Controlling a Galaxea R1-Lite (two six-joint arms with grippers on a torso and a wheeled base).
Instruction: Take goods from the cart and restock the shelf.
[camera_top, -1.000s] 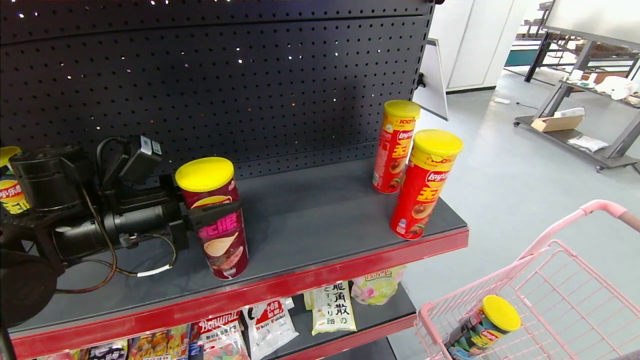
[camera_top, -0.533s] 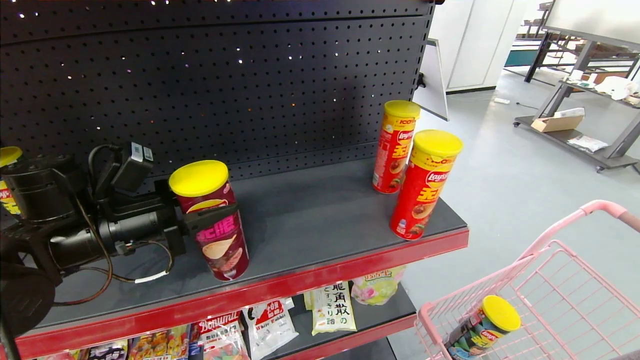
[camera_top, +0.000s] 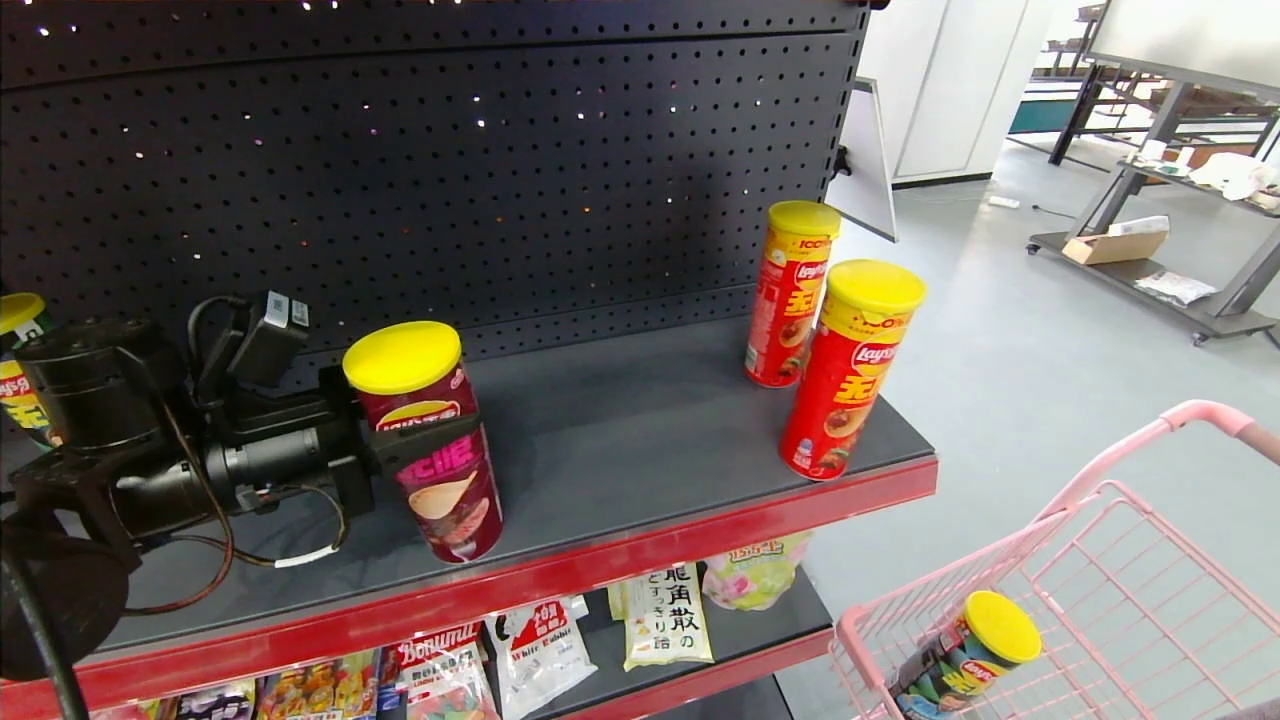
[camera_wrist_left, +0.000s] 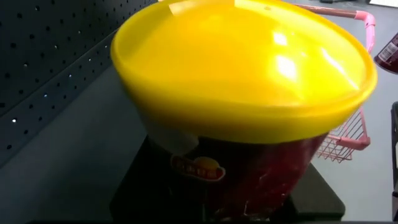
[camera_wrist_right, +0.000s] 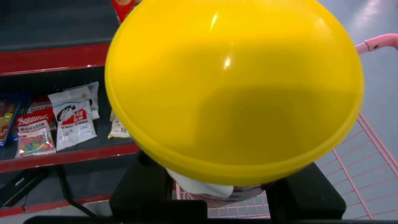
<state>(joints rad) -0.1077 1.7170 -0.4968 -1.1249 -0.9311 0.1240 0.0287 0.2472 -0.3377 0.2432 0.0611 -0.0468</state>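
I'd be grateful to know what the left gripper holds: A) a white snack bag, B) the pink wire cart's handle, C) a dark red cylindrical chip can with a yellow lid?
C: the left gripper clasps the dark red cylindrical chip can with a yellow lid, near the front of the grey shelf board.

Our left arm (camera_top: 250, 465) lies level — the left gripper (camera_top: 425, 432) has its jaws closed round the maroon can (camera_top: 450, 495), just under its lid. Our right gripper (camera_wrist_right: 230, 194) clasps a yellow-lidded can (camera_wrist_right: 233, 93) between its jaws.
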